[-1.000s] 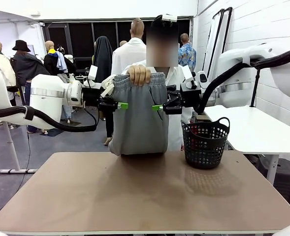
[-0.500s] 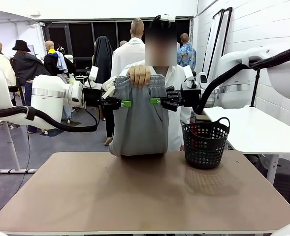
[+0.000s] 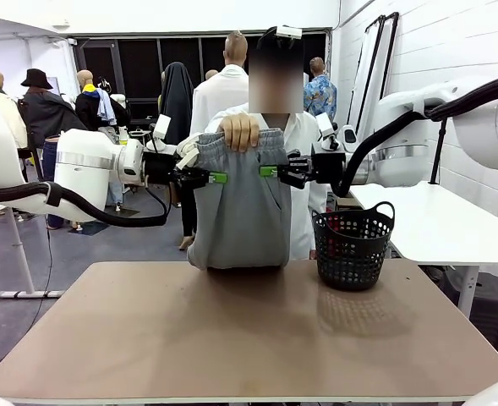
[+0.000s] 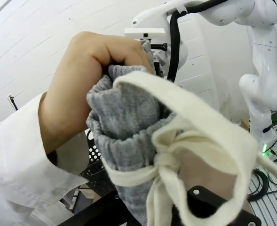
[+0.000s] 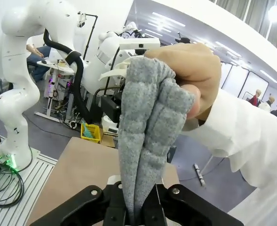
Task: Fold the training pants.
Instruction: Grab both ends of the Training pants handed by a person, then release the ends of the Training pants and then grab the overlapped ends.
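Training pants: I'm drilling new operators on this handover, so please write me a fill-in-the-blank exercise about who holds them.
The person's hand grips the training pants by the ____.
The left gripper and right gripper are both ____ on the pants' side edges.
The black mesh basket stands on the table at the robot's ____ side.
Missing: waistband; shut; right.

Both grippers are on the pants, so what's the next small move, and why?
Probably hold steady until the person's hand releases the waistband: the left gripper and right gripper are shut on the training pants on either side just below it, and that hand grips the top.
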Motion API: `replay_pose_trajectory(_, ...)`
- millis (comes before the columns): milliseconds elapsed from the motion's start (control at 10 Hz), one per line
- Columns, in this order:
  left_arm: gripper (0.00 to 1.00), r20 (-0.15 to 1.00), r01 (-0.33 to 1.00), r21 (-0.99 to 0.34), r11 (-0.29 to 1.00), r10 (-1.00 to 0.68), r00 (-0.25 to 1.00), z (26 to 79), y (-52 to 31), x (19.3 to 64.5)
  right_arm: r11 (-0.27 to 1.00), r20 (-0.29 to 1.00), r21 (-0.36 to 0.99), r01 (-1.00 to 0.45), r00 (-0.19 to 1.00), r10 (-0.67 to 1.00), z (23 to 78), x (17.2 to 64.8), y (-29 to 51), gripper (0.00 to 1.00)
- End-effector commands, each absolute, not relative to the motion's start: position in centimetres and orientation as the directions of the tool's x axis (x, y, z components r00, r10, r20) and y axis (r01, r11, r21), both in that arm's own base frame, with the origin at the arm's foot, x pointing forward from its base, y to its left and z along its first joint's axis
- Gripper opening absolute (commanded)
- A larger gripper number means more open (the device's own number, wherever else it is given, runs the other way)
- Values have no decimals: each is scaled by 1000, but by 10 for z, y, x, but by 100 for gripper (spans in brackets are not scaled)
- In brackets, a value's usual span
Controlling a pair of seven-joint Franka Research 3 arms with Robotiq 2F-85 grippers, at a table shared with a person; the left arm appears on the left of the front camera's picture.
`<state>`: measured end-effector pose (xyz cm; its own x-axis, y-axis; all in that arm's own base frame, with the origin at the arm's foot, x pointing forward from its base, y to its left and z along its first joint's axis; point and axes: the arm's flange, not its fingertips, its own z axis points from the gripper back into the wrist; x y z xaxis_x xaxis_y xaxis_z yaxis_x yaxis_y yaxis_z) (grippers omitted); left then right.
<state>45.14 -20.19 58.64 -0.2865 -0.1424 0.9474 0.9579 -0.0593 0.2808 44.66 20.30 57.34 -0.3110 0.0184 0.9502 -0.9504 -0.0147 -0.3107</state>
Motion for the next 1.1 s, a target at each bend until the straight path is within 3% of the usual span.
replay_pose_trajectory(0,0,917,947,310,-86,-236,-322,602,-211,460,42,960,-281,-959,-281,-6,574,451,203,0)
replay_pose_trajectory(100,0,865,944,145,-297,-425,-267,604,-225,473,26,959,-282,-959,-282,25,568,449,198,0)
replay_pose_trajectory(200,0,937,952,297,-75,-171,-305,590,-204,453,-3,953,-302,-953,-302,20,573,449,200,0)
replay_pose_trajectory(1000,0,937,952,297,-75,-171,-305,590,-204,453,-3,953,-302,-953,-302,20,573,449,200,0)
